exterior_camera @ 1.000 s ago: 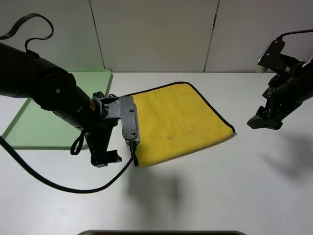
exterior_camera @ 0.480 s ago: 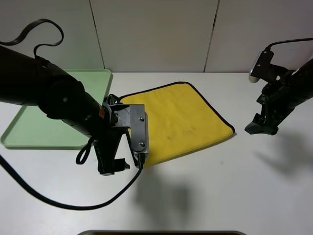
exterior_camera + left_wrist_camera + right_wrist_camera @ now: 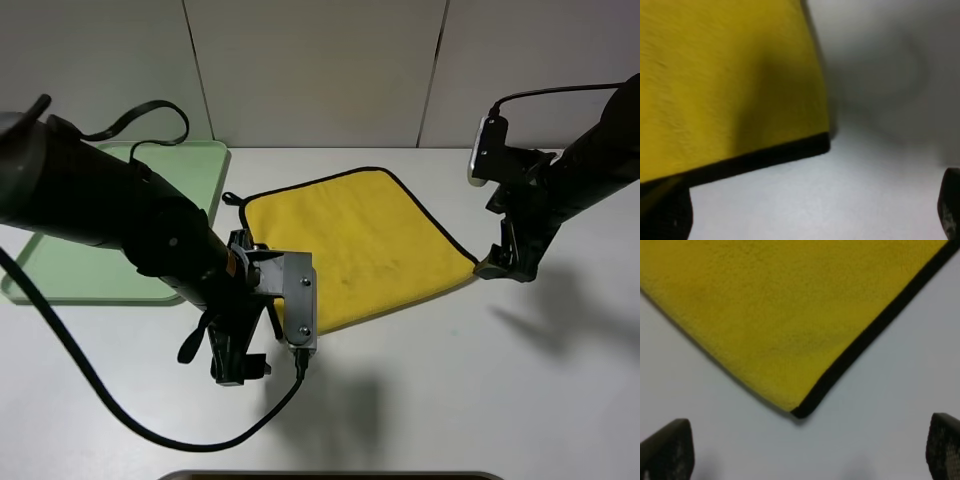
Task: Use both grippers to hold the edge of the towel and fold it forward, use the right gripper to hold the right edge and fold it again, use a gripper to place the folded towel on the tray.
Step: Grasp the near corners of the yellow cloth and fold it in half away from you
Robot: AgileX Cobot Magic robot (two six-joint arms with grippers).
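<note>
Lying flat on the white table (image 3: 450,400) just beside the tray (image 3: 50,275), the towel (image 3: 350,250) turns its near edge toward both arms. The left gripper (image 3: 238,365) hangs wide open over the near-left corner, and the right gripper (image 3: 495,268) hangs equally wide over the near-right one. Each corner sits between spread fingers, and nothing is held.

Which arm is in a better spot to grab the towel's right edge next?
Right. Its open end effector hangs just beside the towel's right corner, and its wrist view shows that corner straight ahead. The left end effector is at the near-left corner, across the towel.
</note>
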